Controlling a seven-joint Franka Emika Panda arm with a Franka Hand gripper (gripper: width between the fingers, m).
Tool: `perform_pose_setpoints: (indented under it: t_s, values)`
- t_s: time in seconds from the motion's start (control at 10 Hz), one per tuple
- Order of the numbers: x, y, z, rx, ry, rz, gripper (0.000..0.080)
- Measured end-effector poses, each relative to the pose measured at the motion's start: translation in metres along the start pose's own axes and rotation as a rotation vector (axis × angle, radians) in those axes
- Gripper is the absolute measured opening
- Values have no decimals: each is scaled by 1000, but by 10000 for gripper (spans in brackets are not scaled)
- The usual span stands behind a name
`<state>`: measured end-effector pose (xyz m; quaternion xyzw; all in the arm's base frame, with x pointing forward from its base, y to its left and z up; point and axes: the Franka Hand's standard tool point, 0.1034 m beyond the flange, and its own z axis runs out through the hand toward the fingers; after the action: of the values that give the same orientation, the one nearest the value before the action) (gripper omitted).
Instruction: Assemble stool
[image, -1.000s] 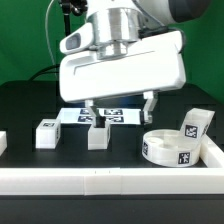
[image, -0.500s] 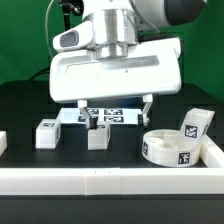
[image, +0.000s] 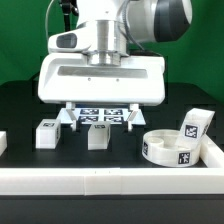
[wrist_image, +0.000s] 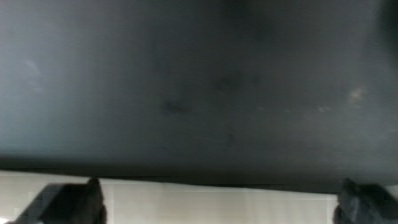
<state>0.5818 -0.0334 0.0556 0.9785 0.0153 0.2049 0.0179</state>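
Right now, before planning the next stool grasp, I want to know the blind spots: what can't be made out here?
Exterior view: the marker board is partly hidden behind the hand.
Exterior view: a white part at its left edge is cut off, unidentifiable.
Exterior view: the seat hides the base of the leg resting in it.
Wrist view: blurred dark table and a pale strip at the bottom edge, unidentifiable.

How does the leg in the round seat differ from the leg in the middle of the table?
The seat-side leg is tilted; the middle leg sits flat. The seat-side leg rests in the seat; the middle leg stands apart from the other parts. Both are small white blocks.
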Motion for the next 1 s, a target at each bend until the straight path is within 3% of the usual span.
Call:
perform_pose_setpoints:
  t_s: [0.2,0.3,0.4,0.5,0.6,1.0]
  values:
    - [-2,-4,2,17,-25,4,649]
    - [-6,-9,3,41,-62,20,649]
    - [-14,-14,5,88,-155,73,649]
    - [-14,-9,5,99,-187,79,649]
    - [-16,-11,5,132,-260,76,649]
    - [-15,-12,-5,222,-518,86,649]
